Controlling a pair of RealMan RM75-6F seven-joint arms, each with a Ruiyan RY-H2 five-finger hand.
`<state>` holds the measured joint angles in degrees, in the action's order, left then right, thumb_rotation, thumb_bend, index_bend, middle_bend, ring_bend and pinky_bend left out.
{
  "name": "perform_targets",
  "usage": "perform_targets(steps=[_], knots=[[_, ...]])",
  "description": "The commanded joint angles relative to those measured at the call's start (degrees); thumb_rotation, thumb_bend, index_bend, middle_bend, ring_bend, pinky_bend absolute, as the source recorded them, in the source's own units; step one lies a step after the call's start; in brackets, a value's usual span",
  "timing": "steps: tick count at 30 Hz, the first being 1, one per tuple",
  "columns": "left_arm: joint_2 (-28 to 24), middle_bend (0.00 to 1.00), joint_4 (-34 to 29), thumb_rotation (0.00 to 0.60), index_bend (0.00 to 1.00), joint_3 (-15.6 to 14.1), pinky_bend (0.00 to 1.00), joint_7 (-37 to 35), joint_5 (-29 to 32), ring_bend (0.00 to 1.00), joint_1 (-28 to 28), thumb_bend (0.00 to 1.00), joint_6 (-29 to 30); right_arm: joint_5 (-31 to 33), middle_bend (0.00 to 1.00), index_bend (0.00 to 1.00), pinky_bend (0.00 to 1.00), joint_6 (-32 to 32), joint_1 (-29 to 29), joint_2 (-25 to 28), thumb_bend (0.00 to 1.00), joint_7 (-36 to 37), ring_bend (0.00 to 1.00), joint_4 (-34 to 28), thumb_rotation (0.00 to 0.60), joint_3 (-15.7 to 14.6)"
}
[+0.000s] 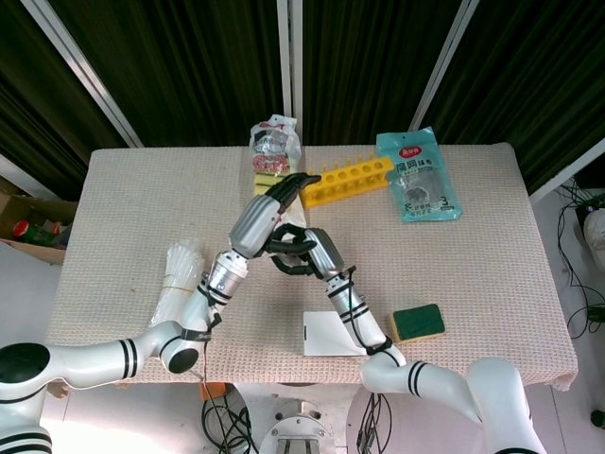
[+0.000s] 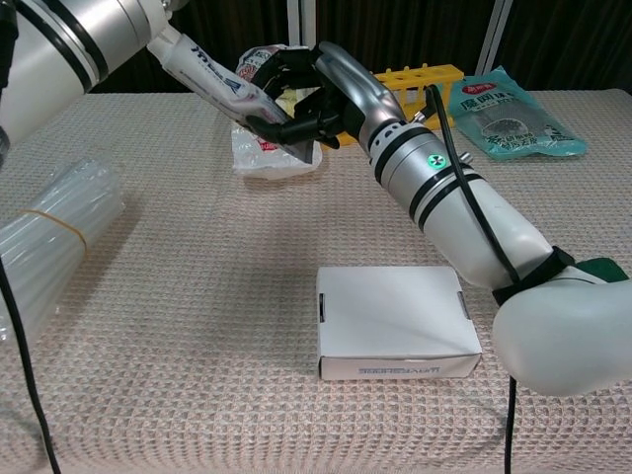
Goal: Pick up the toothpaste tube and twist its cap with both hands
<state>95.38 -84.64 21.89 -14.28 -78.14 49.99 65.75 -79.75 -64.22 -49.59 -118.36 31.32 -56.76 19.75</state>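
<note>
Glossy white arms with black joint bands, silver-backed left hand (image 1: 267, 208) and right hand (image 2: 318, 94) with black fingers, green dot, black cable along right forearm
</note>
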Motion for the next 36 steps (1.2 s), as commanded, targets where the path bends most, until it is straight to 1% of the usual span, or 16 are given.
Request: perform_targets(steps=[1, 17, 36], knots=[[-0.14, 0.15, 0.04, 0.103, 0.1, -0.08, 0.18, 0.34, 0.33, 0.1, -0.09, 0.0, 0.09, -0.18, 0.95, 1.0, 0.97, -0.24, 0.09, 0.2, 0.51, 0.1, 0.86, -0.09, 0.6, -0.1], [-0.57, 0.15, 0.85, 0.104, 0.1, -0.09, 0.18, 1.54, 2.3, 0.1, -0.44, 0.0, 0.55, -0.46, 0.95, 1.0, 0.97, -1.5, 0.71, 0.9, 0.51, 1.41, 0.86, 0.16, 0.6, -0.22], [-0.27, 0.15, 2.15, 0.1, 0.1, 0.15, 0.18, 0.08, 3.99, 0.1, -0.8, 0.0, 0.46, -0.49, 0.95, 1.0, 0.97, -3.22, 1.34, 1.92, 0.51, 2.64, 0.86, -1.3, 0.6, 0.41]])
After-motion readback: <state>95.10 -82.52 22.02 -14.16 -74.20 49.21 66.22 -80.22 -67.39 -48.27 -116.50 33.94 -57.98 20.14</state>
